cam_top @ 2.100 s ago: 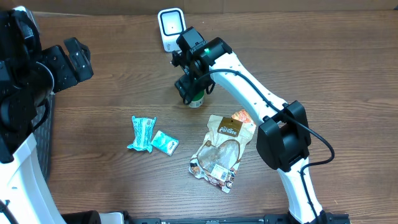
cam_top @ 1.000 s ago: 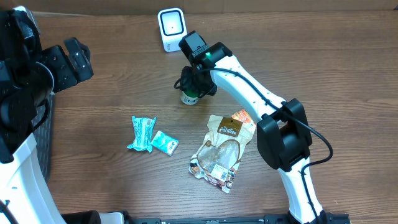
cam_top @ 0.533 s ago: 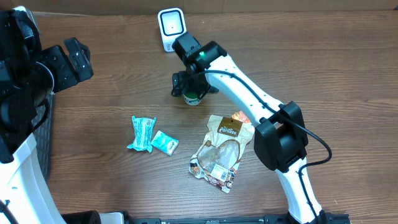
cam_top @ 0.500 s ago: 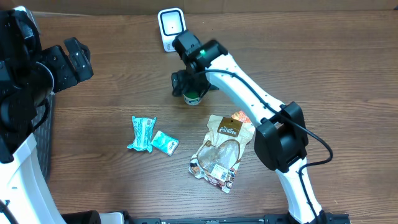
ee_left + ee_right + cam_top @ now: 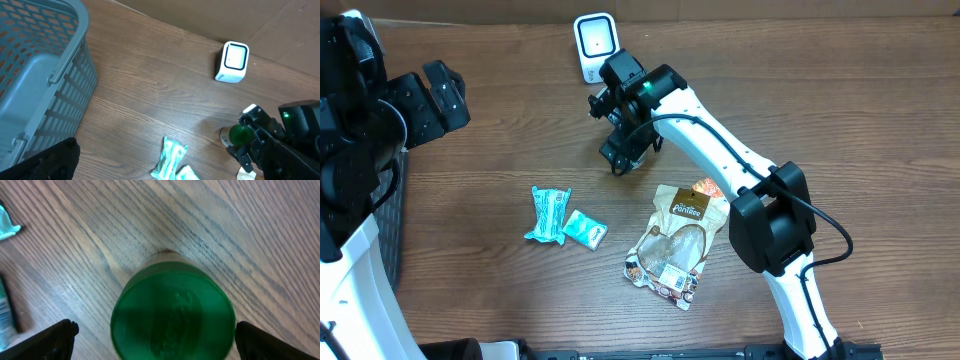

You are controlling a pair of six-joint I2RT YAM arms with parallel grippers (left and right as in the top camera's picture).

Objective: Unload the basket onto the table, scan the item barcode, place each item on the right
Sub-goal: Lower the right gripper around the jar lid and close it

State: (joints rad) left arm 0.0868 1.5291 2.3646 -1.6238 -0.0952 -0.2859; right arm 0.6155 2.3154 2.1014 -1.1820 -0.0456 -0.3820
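Standing upright, green-lidded pale jar (image 5: 172, 312)

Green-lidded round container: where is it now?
The green-lidded round container stands on the wooden table beneath the open right gripper. In the left wrist view it's lower right, below the white scanner and right of the teal packets.

The table (image 5: 500, 130) was lit evenly and brightly from above, with only soft shadows cast; the green lid (image 5: 172, 312) was rendered slightly soft close up.
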